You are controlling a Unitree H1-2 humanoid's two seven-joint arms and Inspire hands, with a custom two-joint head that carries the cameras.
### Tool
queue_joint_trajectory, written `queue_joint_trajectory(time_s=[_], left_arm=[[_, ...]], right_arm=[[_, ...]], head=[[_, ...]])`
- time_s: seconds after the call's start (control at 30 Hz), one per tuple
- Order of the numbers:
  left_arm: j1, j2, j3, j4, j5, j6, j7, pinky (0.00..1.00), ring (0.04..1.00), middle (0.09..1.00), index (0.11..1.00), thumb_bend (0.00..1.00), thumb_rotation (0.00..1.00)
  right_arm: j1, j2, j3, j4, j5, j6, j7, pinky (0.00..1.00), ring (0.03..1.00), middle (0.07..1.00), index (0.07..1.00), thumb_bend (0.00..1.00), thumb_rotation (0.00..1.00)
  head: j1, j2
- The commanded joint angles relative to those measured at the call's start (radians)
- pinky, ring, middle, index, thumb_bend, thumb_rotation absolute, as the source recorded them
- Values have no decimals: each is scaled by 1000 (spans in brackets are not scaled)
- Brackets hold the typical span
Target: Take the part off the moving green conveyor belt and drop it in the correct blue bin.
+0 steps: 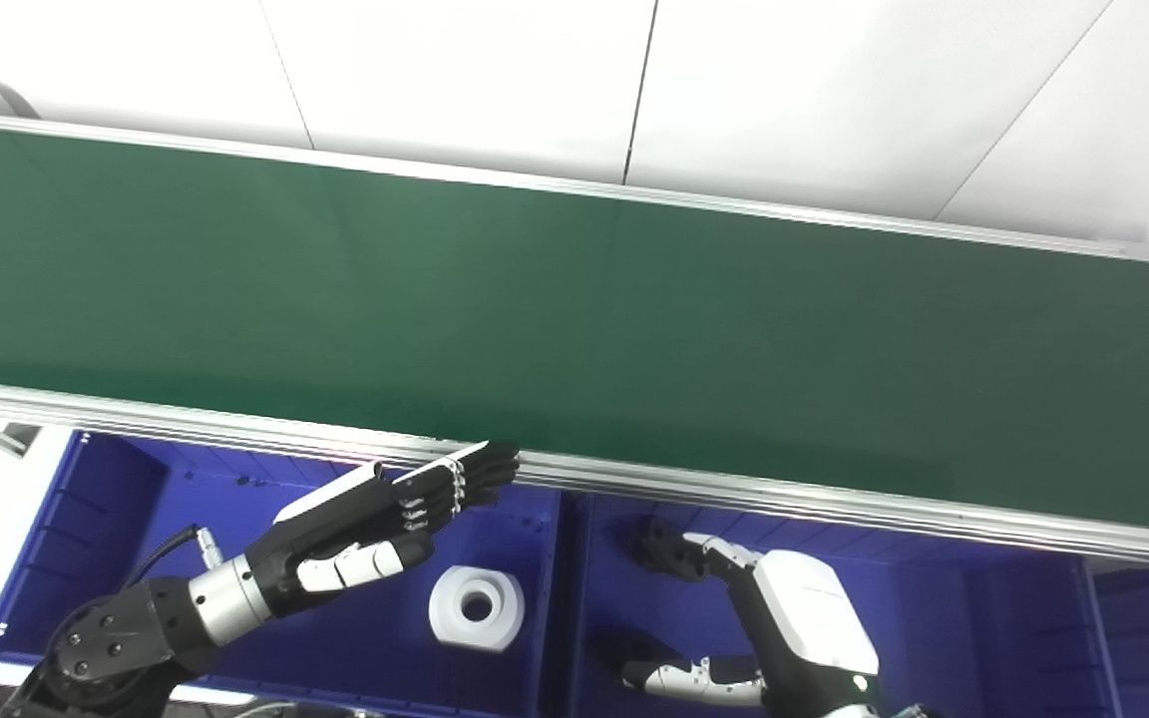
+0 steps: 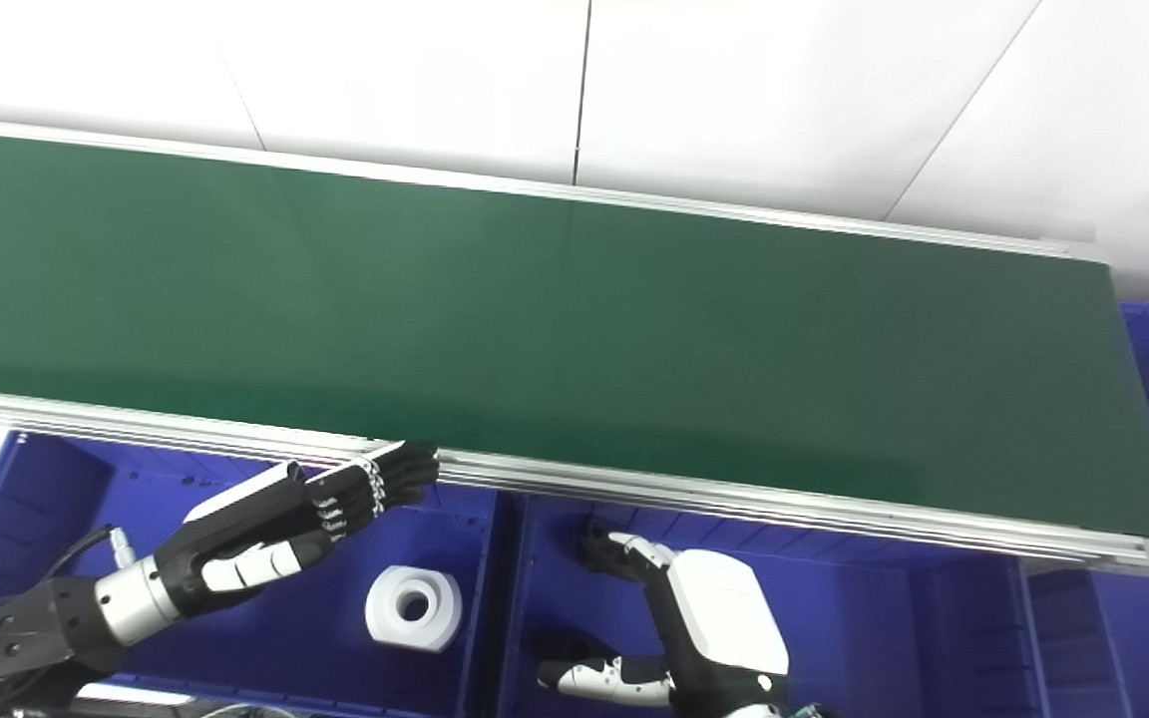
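The green conveyor belt (image 1: 574, 329) is the reference landmark; it runs diagonally across the view and no part is visible on its surface. Below its near aluminium rail sit the blue bins: the left blue bin (image 1: 96, 558) and the right blue bin (image 1: 954, 618), side by side. The white ring-shaped part (image 1: 476, 606) already lies in the left blue bin, resting flat with its bore facing up, so it has no long axis to align with. My left hand (image 1: 385, 519) hovers above that bin, fingers extended and close together, fingertips just at the belt rail, holding nothing. The part lies just below and to the right of it. My right hand (image 1: 734, 618) sits over the right blue bin, spread wide, empty. My left hand is nearer the part.
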Motion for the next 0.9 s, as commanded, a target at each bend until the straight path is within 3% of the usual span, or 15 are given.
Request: queue_joint_trajectory(time_s=[0.0,0.03,0.1,0.13,0.2,0.43,0.87], left_arm=[[0,17,8,-23,-14,-21,-3,1000,1000,1000,1000,400,743],[1,18,7,-25,-15,-19,-3,1000,1000,1000,1000,402,743],[3,18,7,-26,-17,-13,-2,1000,1000,1000,1000,404,744],[3,16,6,-24,-19,-14,-3,1000,1000,1000,1000,406,742],[5,16,6,-23,-20,-13,-2,1000,1000,1000,1000,408,739],[5,18,5,-26,-10,-15,-2,1000,1000,1000,1000,407,746],[9,14,2,-28,-8,-11,0,1000,1000,1000,1000,397,731]], right_arm=[[34,-24,-14,-36,120,-99,-66,691,783,806,817,780,608],[45,-34,-20,-34,180,-138,-92,699,788,810,816,756,639],[68,-47,-27,-25,291,-223,-146,718,802,818,813,677,791],[80,-47,-27,-20,333,-256,-169,720,801,820,813,643,892],[102,-38,-23,-12,379,-306,-209,716,798,825,821,618,978],[145,1,16,38,512,-463,-283,743,805,843,847,600,1000],[149,33,17,66,575,-517,-302,763,830,862,860,629,1000]], head=[[1,2],[2,3],[2,4],[1,3],[1,2],[6,4],[8,2]])
